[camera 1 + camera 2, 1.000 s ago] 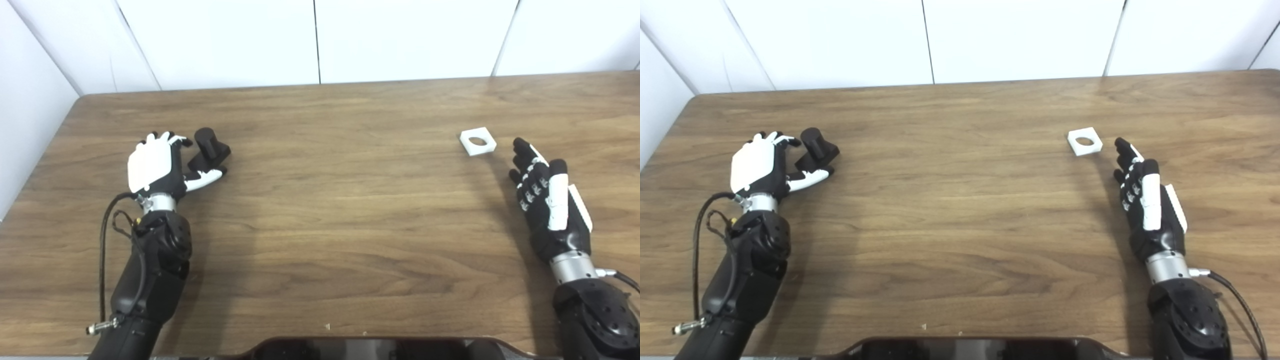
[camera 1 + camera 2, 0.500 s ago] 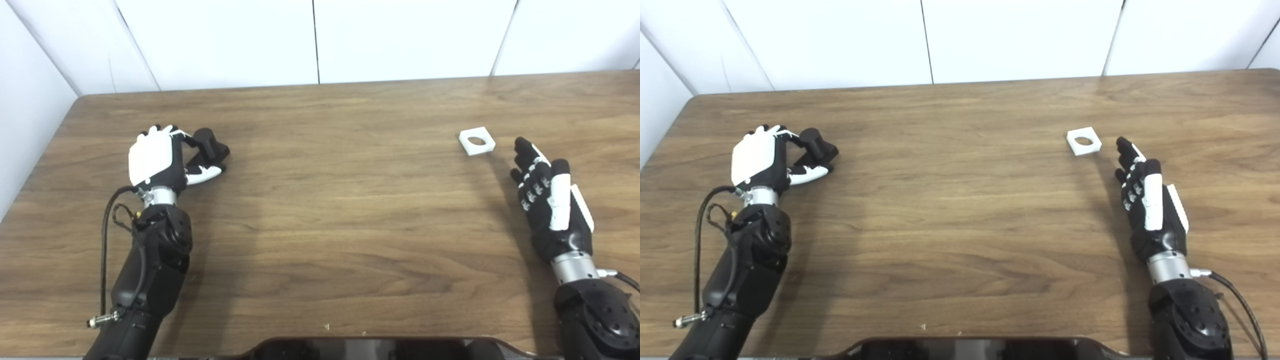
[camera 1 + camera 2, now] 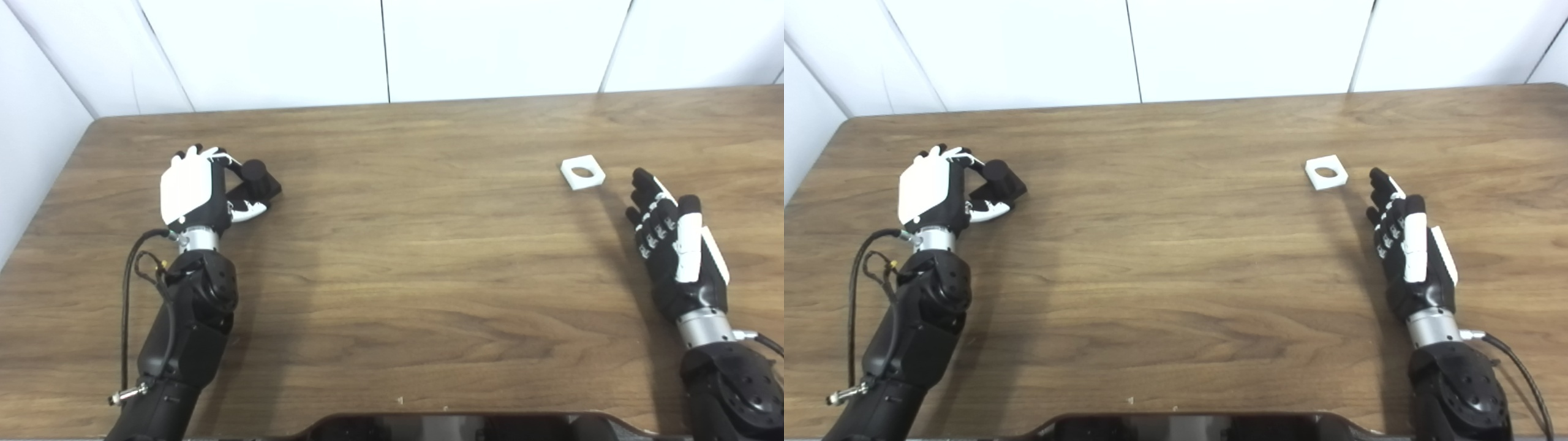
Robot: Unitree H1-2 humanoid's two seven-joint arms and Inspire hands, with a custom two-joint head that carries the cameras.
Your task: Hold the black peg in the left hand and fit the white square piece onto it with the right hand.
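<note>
Already the left hand [image 3: 190,193] curls around the black peg [image 3: 257,177] on the bench [image 3: 416,257]. Ahead of the right hand's [image 3: 677,245] spread, empty fingertips lies the white square piece [image 3: 582,172], untouched; fitting remains.

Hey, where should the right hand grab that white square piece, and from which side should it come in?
Probably by two opposite outer edges, coming down from above. The white square piece lies flat on the table, thin and turned a little, so only its rim offers purchase. Keeping fingers off the round middle hole leaves it clear for the black peg. The right hand waits open just beside it.
</note>
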